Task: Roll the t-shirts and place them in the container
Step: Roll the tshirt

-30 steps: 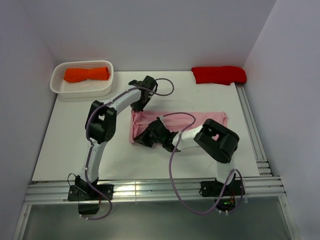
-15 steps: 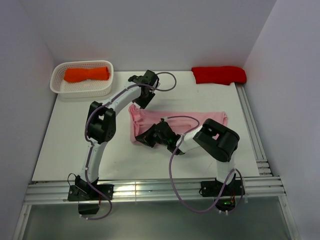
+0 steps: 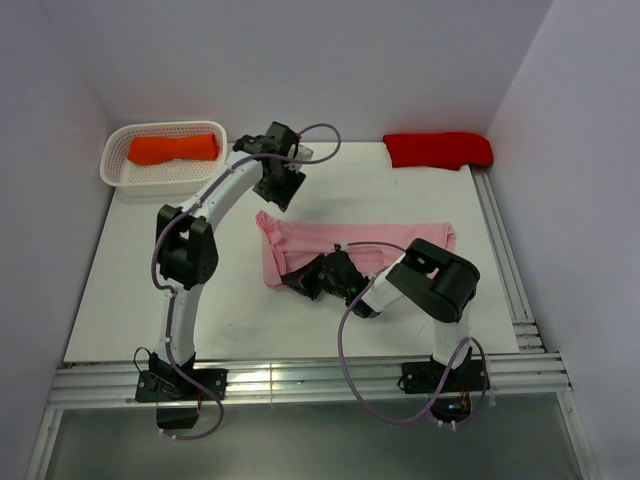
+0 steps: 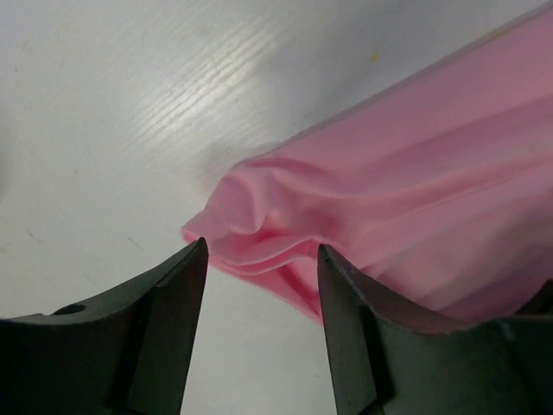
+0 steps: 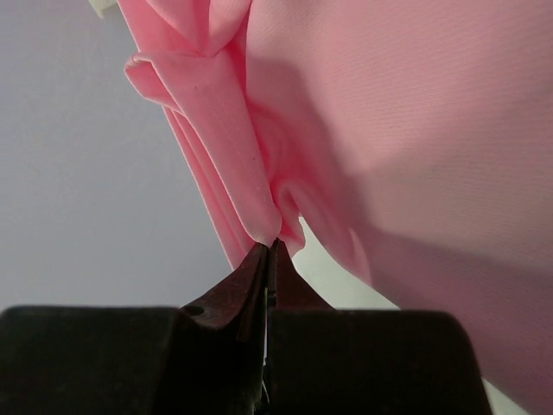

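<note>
The light pink t-shirt [image 3: 380, 240] lies as a long folded strip across the middle of the table. My right gripper [image 3: 293, 280] is low at the strip's near-left end. In the right wrist view it is shut [image 5: 272, 244] on a fold of the pink cloth [image 5: 389, 130]. My left gripper [image 3: 283, 197] hovers behind the strip's far-left corner. Its jaws [image 4: 263, 255] stand open with nothing between them, and the bunched pink corner [image 4: 251, 216] lies just beyond the tips. An orange t-shirt bundle [image 3: 172, 148] and a red t-shirt bundle [image 3: 438, 149] sit at the back.
The orange bundle rests in a white mesh basket [image 3: 118, 172] at the back left. The red bundle lies on the table at the back right. Metal rails [image 3: 503, 260] run along the table's right edge and front edge. White walls close in the sides and back.
My left gripper opened, let go of the pink corner and rose. My right gripper stayed shut on the cloth and shifted slightly right.
</note>
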`<state>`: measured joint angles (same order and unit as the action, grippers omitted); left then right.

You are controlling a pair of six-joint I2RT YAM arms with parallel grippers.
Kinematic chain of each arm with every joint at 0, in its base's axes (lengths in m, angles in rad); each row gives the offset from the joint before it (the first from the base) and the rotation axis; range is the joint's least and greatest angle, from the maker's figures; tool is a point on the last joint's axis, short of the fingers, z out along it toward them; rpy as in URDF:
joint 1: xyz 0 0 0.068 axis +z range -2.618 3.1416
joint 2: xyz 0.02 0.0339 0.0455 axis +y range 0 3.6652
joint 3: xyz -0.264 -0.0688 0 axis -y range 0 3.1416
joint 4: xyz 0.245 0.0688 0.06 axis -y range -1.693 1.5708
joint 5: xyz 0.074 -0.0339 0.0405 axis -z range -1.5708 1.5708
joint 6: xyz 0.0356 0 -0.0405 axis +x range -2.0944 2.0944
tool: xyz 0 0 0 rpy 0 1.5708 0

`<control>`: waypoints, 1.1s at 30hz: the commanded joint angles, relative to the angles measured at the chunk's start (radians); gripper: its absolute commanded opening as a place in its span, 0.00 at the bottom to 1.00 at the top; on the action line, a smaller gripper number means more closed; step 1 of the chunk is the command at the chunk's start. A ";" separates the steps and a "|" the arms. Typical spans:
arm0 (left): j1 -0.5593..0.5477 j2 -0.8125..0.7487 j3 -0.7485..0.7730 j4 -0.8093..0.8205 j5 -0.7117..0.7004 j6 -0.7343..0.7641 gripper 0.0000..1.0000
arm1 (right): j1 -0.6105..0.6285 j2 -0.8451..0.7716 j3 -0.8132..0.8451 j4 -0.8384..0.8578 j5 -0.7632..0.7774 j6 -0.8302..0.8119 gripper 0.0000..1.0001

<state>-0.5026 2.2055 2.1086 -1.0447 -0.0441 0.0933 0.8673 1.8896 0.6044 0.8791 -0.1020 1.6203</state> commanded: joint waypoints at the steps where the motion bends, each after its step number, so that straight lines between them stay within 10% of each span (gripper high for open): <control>1: 0.090 -0.112 -0.044 -0.029 0.150 -0.001 0.58 | -0.007 0.020 -0.028 0.083 0.031 0.035 0.00; 17: 0.332 -0.136 -0.323 0.018 0.509 0.028 0.25 | -0.007 0.036 -0.100 0.164 0.073 0.084 0.00; 33: 0.302 -0.032 -0.332 0.120 0.543 -0.049 0.26 | -0.007 0.019 -0.075 0.103 0.078 0.064 0.00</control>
<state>-0.1848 2.1719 1.7535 -0.9489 0.4740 0.0608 0.8658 1.9209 0.5171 0.9981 -0.0521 1.6890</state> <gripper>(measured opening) 0.259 0.011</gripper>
